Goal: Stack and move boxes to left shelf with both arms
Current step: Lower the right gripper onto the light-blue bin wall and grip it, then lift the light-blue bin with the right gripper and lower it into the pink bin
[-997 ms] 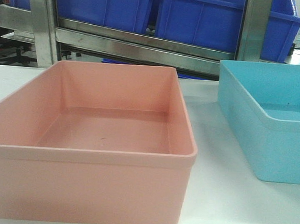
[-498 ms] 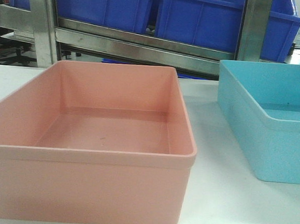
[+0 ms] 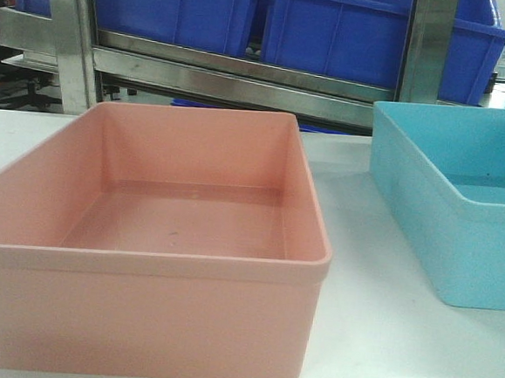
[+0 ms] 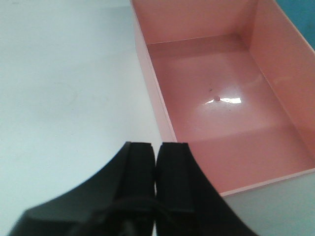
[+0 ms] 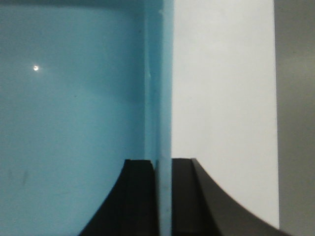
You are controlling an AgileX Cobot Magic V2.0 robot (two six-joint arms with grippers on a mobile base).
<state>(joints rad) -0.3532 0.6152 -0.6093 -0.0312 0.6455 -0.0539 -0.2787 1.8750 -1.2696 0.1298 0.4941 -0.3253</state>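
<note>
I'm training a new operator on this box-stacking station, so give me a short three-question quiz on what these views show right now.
1. True or false: the pink tub sits stacked inside the blue tub.
2. What is the right gripper closed on? A: the blue tub's side wall. B: the pink tub's rim. C: nothing at all.
3. Fill in: the left gripper, over the table near the pink tub's corner, is ____ and holds nothing.

Key: 1 false, as the tubs stand side by side on the table. 2 A. 3 shut.
</note>
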